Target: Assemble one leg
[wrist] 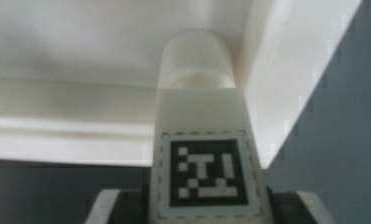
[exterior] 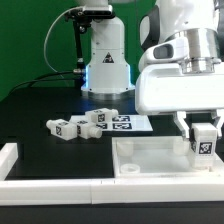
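Jaws of the white two-finger gripper [exterior: 203,131] stand narrow, clamped on the two sides of the leg [exterior: 204,146], a small stubby white plastic post with a square black-and-white patterned tag on its side. The post hangs upright, its tag facing the near side of the scene. In the wrist view the same leg [wrist: 207,120] runs straight out from between the grey fingertips [wrist: 111,206], tag nearest the camera and rounded end farthest from it.

That end sits over the wide flat white rimmed panel [exterior: 150,160], at the panel's corner on the exterior view's right, close to where the floor of the panel meets its raised rim. Whether the post touches the panel cannot be told.

The panel lies on the black table [exterior: 40,110], near the front. Well apart from it, toward the exterior view's left and a little farther back, three more short white tagged posts [exterior: 60,127] lie loose on the table, close together. Just beside them on the exterior view's right lies the marker board [exterior: 131,123], thin, flat and white. A low white border [exterior: 70,187] runs along the near edge of the table. At the far side stands the white robot base [exterior: 106,55], with dark cables behind it.
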You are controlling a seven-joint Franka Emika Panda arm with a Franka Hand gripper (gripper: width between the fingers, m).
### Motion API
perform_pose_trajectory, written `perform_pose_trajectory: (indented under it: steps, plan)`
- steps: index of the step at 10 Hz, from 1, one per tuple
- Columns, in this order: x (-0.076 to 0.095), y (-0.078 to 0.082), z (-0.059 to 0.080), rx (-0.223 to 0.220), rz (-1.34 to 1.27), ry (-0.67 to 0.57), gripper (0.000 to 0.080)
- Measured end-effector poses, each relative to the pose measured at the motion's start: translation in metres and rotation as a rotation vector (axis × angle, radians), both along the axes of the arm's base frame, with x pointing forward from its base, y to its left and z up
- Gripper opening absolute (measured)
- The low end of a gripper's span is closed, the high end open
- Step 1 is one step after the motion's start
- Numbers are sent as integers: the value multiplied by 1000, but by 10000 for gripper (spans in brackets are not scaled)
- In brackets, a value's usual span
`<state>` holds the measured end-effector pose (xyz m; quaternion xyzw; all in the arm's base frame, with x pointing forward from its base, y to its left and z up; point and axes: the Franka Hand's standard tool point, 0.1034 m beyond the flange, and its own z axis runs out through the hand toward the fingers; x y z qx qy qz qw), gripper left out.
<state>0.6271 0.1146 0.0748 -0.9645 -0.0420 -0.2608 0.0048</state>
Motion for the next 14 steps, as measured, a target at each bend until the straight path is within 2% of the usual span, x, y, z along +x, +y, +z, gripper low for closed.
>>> perform_pose_trajectory:
  steps: [2,5,6,7,8,9,10,13,14]
  plan:
    - [2,-1,-1,3,4,-63,287]
    - [2,-1,-1,-9,23,-66,287]
    - [2,-3,-2,-17,23,-17,384]
    - [6,-8,7,-16,11,30,558]
    - [8,-7,9,-16,3,96,558]
    - [12,-5,11,-18,-8,208,634]
    - [19,-5,14,-16,-20,260,645]
    - [18,0,6,-25,-49,444,649]
    - [20,2,7,-18,-70,444,649]
